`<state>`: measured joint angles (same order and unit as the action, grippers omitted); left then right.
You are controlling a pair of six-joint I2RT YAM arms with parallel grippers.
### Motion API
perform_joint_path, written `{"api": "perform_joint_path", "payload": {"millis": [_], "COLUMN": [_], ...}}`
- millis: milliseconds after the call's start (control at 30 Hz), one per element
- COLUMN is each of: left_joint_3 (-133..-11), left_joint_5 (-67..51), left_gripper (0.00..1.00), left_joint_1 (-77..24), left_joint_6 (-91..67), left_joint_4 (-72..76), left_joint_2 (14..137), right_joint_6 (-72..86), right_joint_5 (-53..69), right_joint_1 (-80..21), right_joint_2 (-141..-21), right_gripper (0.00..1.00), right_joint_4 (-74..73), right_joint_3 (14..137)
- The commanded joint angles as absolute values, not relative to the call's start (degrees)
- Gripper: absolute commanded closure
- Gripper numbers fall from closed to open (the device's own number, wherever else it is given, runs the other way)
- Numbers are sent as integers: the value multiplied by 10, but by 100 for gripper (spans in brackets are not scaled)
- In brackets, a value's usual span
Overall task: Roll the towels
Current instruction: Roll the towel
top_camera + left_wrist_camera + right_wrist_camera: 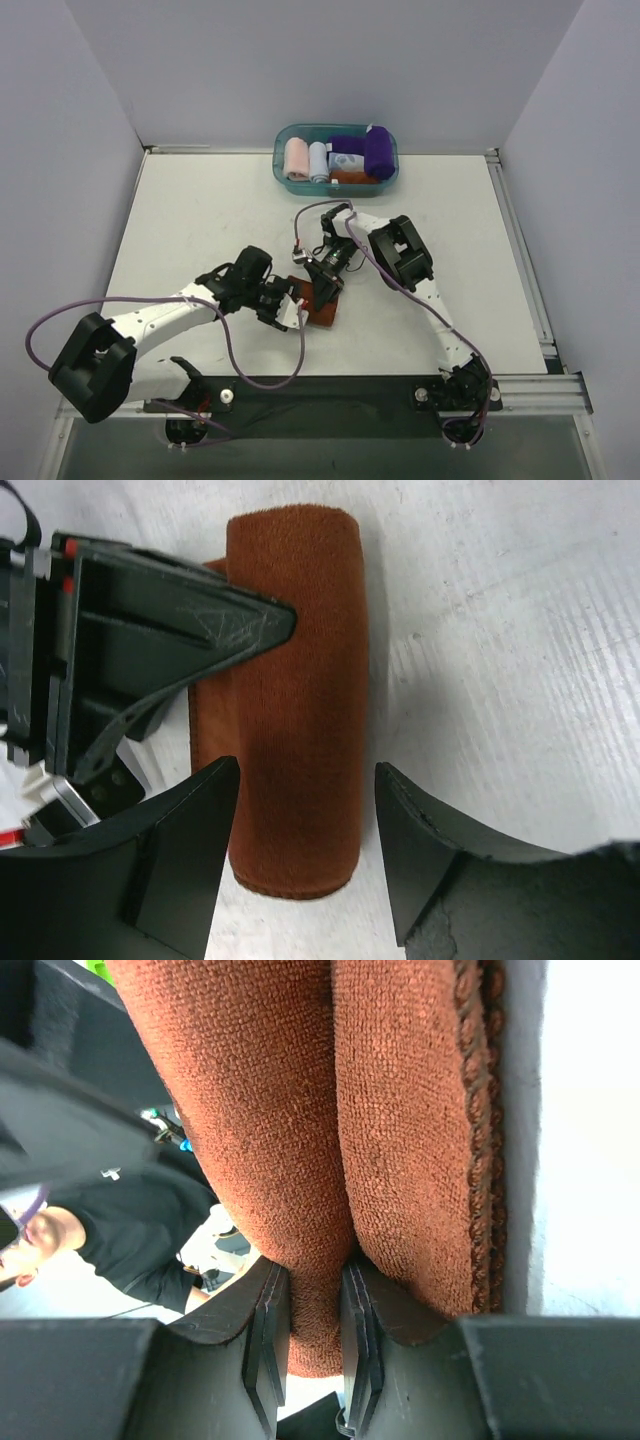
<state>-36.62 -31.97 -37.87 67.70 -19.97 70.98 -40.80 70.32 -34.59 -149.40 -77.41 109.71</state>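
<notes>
Desk (200, 220): teal basket (283, 150) sat at far edge, purple towel (378, 150) inside it. Rust-brown towel (300, 710) lay rolled mid-desk, close to your arms. Step, by my judgement: finishing brown roll. Your left tool (305, 772) stood open astride roll, gripping nothing. Your right tool (312, 1285) was clamped on towel's end fold. Next move called for you to close your left tool and open your right one.
</notes>
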Motion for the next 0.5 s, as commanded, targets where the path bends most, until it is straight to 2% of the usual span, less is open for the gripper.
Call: {"api": "perform_joint_path", "payload": {"millis": [0, 100, 200, 233, 300, 367, 400, 433, 467], "left_joint_3": [-368, -358, -341, -339, -341, -343, -350, -359, -371], "left_joint_5": [-303, -304, -292, -288, -275, -254, -257, -261, -272], "left_gripper": [33, 35, 43, 52, 63, 76, 78, 81, 87], "left_joint_1": [-400, -411, -417, -419, -420, -431, -431, -431, -432], "left_joint_6": [727, 757, 773, 772, 755, 732, 721, 708, 680], "left_joint_4": [-136, -136, -134, -137, -158, -173, -182, -214, -234], "left_joint_2": [730, 754, 784, 801, 816, 820, 817, 813, 812], "right_joint_6": [-423, -415, -405, -403, -400, -381, -371, -362, -354], "right_joint_5": [652, 649, 643, 639, 633, 608, 597, 579, 567], "right_joint_1": [-351, -352, -351, -351, -351, -349, -346, -344, -341], "right_joint_2": [-1502, -1501, -1499, -1498, -1489, -1480, -1471, -1465, -1457], "right_gripper": [100, 100, 100, 100, 99, 93, 89, 77, 70], "right_joint_4": [-795, -791, -782, -780, -774, -766, -754, -752, -750], "right_joint_3": [1090, 1091, 1093, 1093, 1093, 1094, 1097, 1102, 1107]}}
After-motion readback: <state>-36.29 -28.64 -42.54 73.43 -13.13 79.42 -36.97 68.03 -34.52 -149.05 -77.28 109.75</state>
